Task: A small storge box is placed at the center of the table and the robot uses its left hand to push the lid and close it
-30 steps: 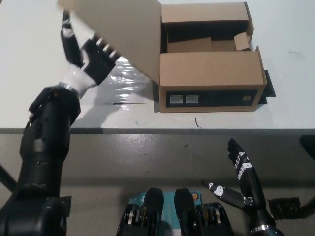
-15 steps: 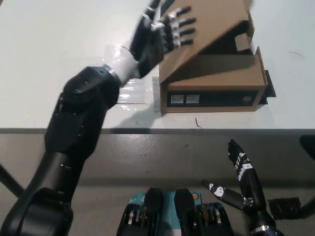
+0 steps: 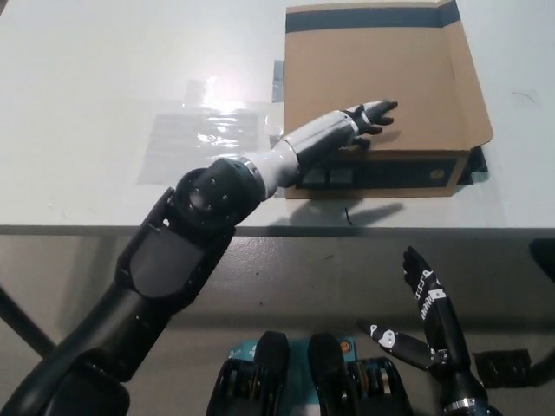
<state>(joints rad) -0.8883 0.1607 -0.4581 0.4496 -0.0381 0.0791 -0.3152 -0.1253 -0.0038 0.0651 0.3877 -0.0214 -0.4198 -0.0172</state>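
A: Start at the left. What lies on the table (image 3: 78, 113)?

B: A clear plastic sheet (image 3: 204, 139), flat on the white top, left of the box (image 3: 381, 165) and near it. Light glares off it.

A: And the left arm?

B: It rises from the lower left and crosses the table's front edge, reaching toward the box. The left hand (image 3: 347, 130) lies edge-on to the camera, fingers stretched out straight and close together, pointing right. It grips nothing.

A: Does it touch the lid (image 3: 381, 78)?

B: It lies on the lid's front part, just above the box's front wall. The fingertips (image 3: 386, 107) reach about the middle of the lid's width.

A: How does the lid sit?

B: Down flat over the box, covering the opening. A dark band runs along its far edge. Its front right corner juts a little past the box's side.

A: Where is the box itself?

B: Right of the table's middle, close to the front edge. Its dark front panel carries labels, partly hidden by the wrist.

A: Anything at the far right?

B: The right hand (image 3: 425, 321) rests low, below the table edge, at the bottom right. Its fingers are held close together and it holds nothing.
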